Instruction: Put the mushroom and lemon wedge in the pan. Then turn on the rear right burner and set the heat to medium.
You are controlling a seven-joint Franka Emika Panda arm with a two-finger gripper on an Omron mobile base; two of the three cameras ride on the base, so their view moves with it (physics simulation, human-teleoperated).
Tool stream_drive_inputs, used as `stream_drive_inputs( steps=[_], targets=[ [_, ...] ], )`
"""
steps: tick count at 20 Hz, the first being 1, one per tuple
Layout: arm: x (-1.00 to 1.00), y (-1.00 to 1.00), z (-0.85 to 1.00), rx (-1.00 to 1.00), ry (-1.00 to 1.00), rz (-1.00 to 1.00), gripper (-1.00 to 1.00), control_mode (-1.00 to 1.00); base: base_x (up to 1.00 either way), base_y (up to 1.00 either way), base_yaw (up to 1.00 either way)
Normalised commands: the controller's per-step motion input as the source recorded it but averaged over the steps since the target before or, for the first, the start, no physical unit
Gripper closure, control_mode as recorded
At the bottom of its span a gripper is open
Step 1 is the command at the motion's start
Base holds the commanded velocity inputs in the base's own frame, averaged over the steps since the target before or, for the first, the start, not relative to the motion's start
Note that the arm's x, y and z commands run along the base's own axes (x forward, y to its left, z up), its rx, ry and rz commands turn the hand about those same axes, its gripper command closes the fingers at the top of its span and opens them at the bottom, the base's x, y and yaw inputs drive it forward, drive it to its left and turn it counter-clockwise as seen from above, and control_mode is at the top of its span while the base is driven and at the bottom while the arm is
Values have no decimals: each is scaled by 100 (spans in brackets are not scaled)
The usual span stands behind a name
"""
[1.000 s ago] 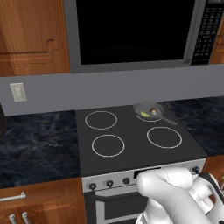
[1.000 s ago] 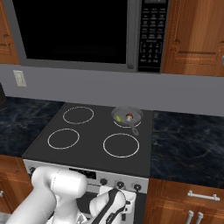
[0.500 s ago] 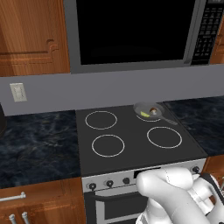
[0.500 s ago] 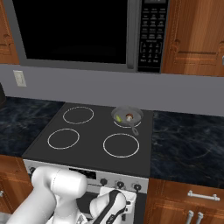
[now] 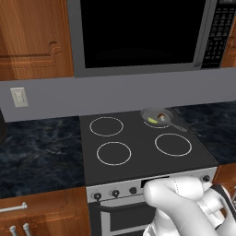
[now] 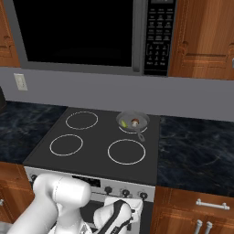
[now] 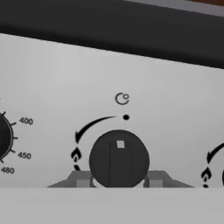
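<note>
Nothing has shifted: mushroom [image 5: 161,116] and lemon wedge [image 5: 152,120] lie in the pan [image 5: 156,115] on the rear right burner [image 6: 132,123], upper centre. Lower down, the gripper [image 7: 118,180] pinches a dark knob [image 7: 119,160]; a neighbouring dial reads "400", "450", "480".

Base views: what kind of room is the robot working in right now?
A home kitchen, rendered. A black glass stove with four ring burners sits between dark marble counters, a microwave hangs above it among wooden cabinets, and a small pan rests on the rear right burner.
</note>
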Motion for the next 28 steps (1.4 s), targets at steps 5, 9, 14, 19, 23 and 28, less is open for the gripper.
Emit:
stream_drive_inputs(
  steps=[5,9,14,19,23,28],
  targets=[
    [0,0,0,-23,0,0,100,-100,0,0,0],
    [-2,0,-3,-22,0,0,100,-100,0,0,0],
    [-1,0,-6,-27,0,0,100,-100,0,0,0],
    [-3,0,-4,-27,0,0,100,-100,0,0,0],
    [-10,0,-2,-26,0,0,100,-100,0,0,0],
    [-10,0,0,-26,0,0,100,-100,0,0,0]
  ],
)
